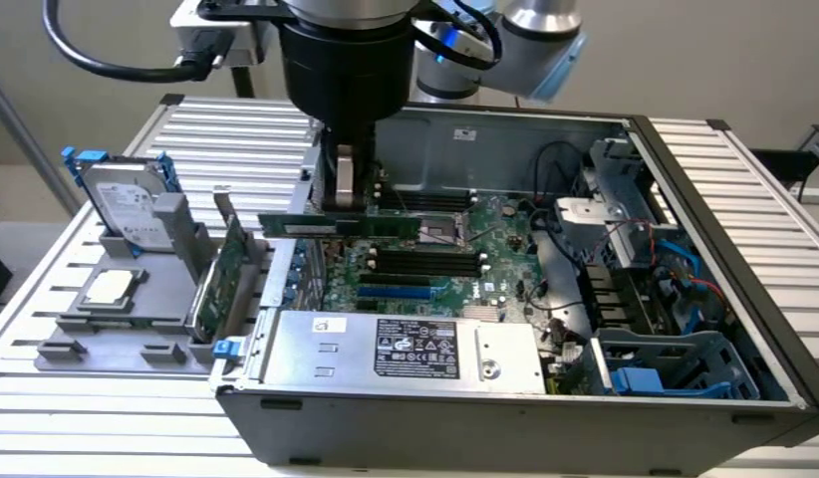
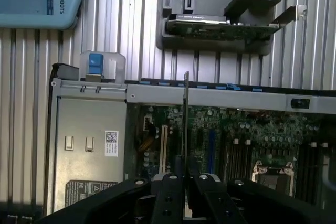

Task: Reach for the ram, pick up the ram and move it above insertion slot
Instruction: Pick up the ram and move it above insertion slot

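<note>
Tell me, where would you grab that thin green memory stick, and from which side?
By its long upper edge near the middle, coming from straight above, as the gripper does here. The ram hangs level over the motherboard: flat faces suit two pinching fingers, and a mid-length hold keeps it balanced, its lower edge free.

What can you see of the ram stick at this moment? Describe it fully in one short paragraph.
The ram is a long, thin green circuit board with a pale label and dark chips on its face. It is held level and on edge, clamped near its middle by the gripper, above the motherboard inside the open computer case. In the wrist view it appears edge-on as a thin line running out from between the fingers.
</note>
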`<state>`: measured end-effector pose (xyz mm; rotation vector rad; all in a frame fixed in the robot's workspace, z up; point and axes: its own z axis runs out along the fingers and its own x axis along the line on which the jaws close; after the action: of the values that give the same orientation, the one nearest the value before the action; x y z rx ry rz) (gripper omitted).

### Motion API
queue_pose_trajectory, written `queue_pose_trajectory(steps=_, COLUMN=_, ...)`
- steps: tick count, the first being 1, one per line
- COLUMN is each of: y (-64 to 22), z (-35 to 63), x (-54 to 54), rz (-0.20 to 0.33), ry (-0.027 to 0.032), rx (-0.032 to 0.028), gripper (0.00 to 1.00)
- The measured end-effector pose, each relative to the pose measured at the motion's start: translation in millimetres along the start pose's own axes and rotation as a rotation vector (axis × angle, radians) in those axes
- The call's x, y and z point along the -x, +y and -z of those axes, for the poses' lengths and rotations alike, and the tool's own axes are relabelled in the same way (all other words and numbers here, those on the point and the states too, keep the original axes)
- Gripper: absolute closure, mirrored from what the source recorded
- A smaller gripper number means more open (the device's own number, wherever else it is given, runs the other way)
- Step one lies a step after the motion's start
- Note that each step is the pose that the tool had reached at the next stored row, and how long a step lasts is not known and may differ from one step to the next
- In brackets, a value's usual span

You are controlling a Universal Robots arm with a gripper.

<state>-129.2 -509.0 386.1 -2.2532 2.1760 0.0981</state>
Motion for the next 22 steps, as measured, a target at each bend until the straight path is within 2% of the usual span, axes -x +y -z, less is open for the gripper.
queue_pose_trajectory(steps=10, y=-29.1, z=-0.4, x=21.3, rz=0.0, ry=0.0, rx=0.0, gripper=0.86)
queue_pose_trajectory(steps=22, y=-59.4, z=-2.1, x=52.6, rz=0.0, ry=0.0001, rx=0.0001, gripper=0.86)
